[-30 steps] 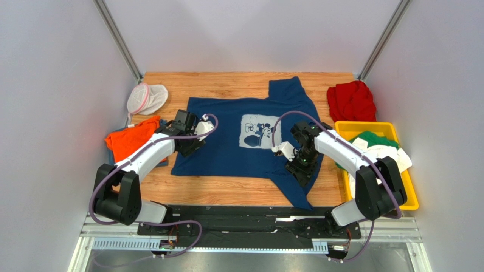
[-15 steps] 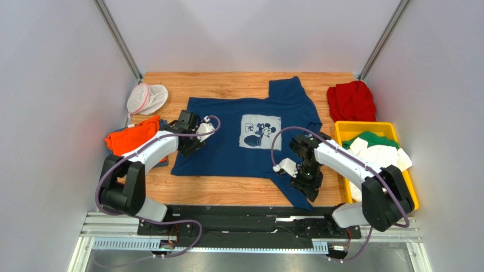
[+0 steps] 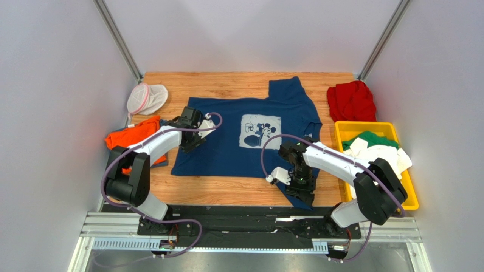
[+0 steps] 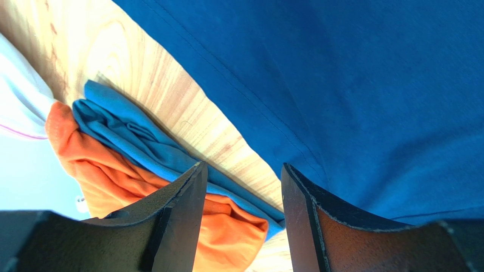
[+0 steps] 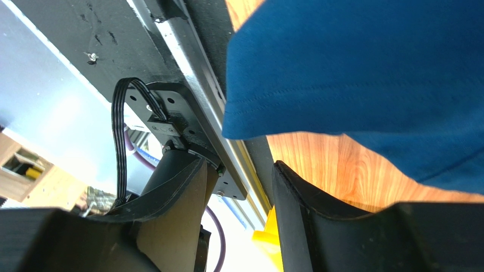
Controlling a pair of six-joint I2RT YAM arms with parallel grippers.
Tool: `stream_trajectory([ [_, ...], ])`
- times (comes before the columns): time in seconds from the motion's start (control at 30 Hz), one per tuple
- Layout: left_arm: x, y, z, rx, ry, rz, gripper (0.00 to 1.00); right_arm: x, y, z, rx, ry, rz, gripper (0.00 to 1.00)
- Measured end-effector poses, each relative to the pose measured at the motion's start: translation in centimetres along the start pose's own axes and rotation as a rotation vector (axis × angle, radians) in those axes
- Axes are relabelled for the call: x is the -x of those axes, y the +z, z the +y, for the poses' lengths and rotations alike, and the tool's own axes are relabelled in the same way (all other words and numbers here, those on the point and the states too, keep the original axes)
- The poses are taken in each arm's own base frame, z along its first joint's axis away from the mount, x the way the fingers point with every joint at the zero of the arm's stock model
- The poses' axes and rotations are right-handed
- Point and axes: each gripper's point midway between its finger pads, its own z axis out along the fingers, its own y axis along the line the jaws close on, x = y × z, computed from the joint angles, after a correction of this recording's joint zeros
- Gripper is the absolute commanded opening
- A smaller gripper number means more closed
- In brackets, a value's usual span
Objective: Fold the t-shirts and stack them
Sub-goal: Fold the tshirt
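- My right claw [image 5: 238,164] is spread and empty. Between its fingers I see only the black rail at the table's front, and the hem of the navy blue cotton t-shirt with the pale square Mickey Mouse print [image 3: 227,148] lies just past the tips.
- My left claw [image 4: 241,170] is likewise parted with nothing in it. It sits low over the navy shirt's left edge, near the crumpled orange t-shirt [image 4: 113,187].
- In the last second my right arm has swung from the shirt's right flank back towards me, down to the near sleeve [image 3: 302,199] at the table's front edge. My left has crept slightly towards the far-left hem corner.
- I judge both are lining up on edges for a first fold. None is made yet: the shirt lies spread, print up, mid-table.
- My right elbow is bent, the forearm reaching inward and the wrist pitched down. My left arm stretches forward and inward, wrist low.
- The red t-shirt [image 3: 351,101] and the white and green ones in the yellow plastic bin [image 3: 372,126] wait unfolded.
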Motion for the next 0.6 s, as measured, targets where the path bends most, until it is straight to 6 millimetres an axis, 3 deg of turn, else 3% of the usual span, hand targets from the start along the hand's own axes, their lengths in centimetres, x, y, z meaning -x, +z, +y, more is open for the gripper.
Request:
stream_trajectory([
  [0.6,0.0,0.1,0.7,0.024,0.018,0.022,0.59,0.9,1.9,0.4,0.068,-0.093,0.064,0.47],
])
